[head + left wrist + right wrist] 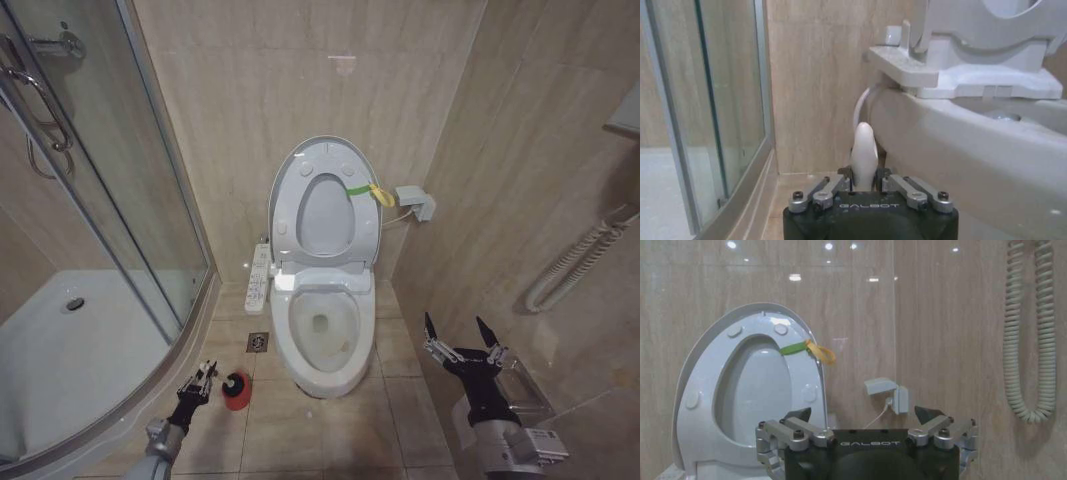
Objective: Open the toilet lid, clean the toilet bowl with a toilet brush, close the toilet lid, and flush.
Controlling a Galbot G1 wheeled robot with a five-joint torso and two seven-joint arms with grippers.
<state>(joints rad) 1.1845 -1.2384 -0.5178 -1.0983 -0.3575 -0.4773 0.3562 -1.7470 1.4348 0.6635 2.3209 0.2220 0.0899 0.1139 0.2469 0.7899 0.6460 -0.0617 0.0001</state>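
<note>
Here, "GALBOT" lettering on left gripper clamping toilet brush.

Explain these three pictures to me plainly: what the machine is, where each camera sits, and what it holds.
This is a wheeled robot with two arms, in a bathroom. The head camera looks down at the white ceramic toilet bowl; its glossy white oval toilet lid stands raised against the wall. The other two cameras sit on the wrists. Low on the left, the left gripper is shut on the thin white handle of the toilet brush, which stands in its small red round holder on the tiled floor. The right gripper is open, holding nothing, to the right of the bowl.
</note>
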